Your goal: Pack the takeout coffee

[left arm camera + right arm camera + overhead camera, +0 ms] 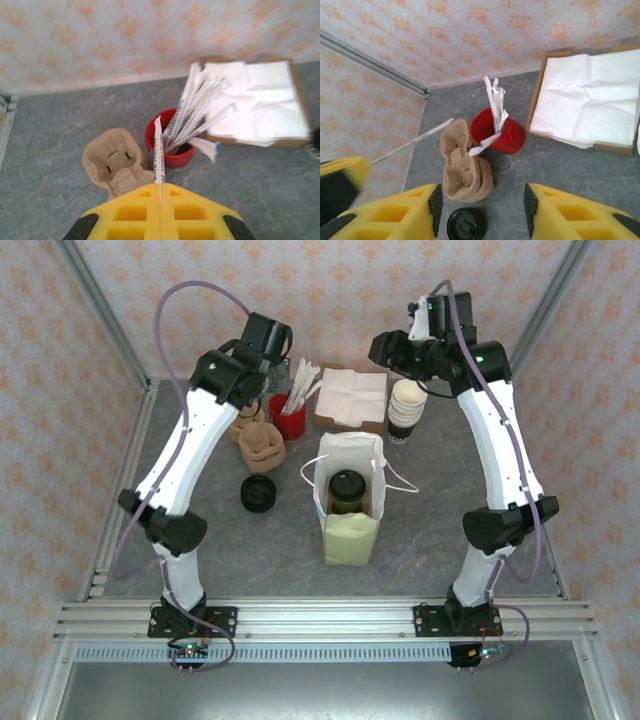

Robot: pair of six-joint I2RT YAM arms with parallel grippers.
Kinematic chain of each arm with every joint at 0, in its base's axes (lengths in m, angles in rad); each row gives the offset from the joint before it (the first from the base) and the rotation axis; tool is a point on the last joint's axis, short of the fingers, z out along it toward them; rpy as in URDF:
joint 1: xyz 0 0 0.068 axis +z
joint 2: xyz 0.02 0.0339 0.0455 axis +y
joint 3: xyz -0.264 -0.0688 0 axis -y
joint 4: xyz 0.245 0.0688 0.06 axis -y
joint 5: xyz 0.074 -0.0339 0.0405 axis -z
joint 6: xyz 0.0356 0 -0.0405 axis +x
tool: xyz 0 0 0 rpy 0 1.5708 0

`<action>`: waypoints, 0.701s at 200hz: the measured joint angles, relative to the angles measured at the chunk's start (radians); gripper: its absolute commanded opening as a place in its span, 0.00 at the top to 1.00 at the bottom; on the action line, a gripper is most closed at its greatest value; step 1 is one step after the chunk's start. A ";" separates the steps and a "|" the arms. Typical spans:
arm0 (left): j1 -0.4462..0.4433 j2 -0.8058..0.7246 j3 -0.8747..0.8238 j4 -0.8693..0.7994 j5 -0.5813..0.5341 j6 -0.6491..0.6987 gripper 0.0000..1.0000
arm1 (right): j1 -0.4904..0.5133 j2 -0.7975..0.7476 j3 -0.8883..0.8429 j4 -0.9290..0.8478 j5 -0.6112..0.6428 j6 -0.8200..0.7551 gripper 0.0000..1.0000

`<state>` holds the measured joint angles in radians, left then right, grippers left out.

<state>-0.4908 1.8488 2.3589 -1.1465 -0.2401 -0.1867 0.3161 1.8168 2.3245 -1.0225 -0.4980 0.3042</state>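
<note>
The takeout coffee [347, 489], a dark cup with a black lid on it, stands upright inside the open cream paper bag [350, 535] at the table's middle. My left gripper [270, 340] [160, 186] hangs high at the back, above the red cup of straws [170, 147]. It is shut on one paper-wrapped straw [159, 150], which sticks forward out of the fingertips. My right gripper [390, 345] [482, 210] is open and holds nothing. It is raised at the back right, far from the bag. Its view also catches the held straw [410, 142].
Behind the bag lie a cardboard tray of white napkins [352, 398], the red cup [287, 417], stacked tan cup carriers [258, 443] and a stack of cream-lined cups [406, 410]. A pile of black lids [257, 492] sits left of the bag.
</note>
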 measured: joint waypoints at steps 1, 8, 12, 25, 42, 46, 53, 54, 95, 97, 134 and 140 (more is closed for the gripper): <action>-0.003 -0.004 0.000 0.000 -0.001 0.000 0.95 | 0.001 0.000 0.000 -0.001 0.002 0.000 0.51; -0.033 -0.049 -0.008 0.000 -0.010 0.005 0.95 | 0.014 0.001 -0.004 -0.011 0.013 0.001 0.51; -0.050 -0.072 -0.013 0.000 -0.016 0.006 0.95 | 0.022 0.002 -0.006 -0.016 0.020 0.003 0.51; -0.111 -0.161 -0.038 0.001 -0.024 0.010 0.95 | 0.045 0.006 -0.015 -0.026 0.043 0.003 0.52; -0.164 -0.280 -0.098 0.004 0.000 0.014 0.94 | 0.072 0.019 -0.027 -0.037 0.084 -0.002 0.52; -0.174 -0.309 -0.120 0.009 0.002 0.018 0.94 | 0.079 0.022 -0.033 -0.037 0.095 -0.005 0.52; -0.190 -0.358 -0.160 0.018 0.016 0.023 0.95 | 0.089 0.025 -0.047 -0.035 0.116 -0.008 0.52; -0.191 -0.362 -0.164 0.018 0.018 0.022 0.95 | 0.090 0.025 -0.051 -0.036 0.119 -0.010 0.52; -0.321 -0.499 -0.293 0.022 0.093 0.022 0.94 | 0.129 0.030 -0.189 -0.009 0.226 -0.025 0.52; -0.327 -0.501 -0.294 0.022 0.100 0.022 0.94 | 0.129 0.032 -0.192 -0.009 0.231 -0.026 0.52; -0.442 -0.505 -0.297 0.021 0.159 0.021 0.94 | 0.128 0.069 -0.175 0.017 0.320 -0.046 0.52; -0.465 -0.505 -0.297 0.021 0.163 0.021 0.94 | 0.129 0.084 -0.158 0.019 0.333 -0.052 0.52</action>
<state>-0.9562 1.3441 2.0617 -1.1252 -0.0769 -0.1654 0.4446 1.9011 2.1666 -1.0039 -0.1654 0.2520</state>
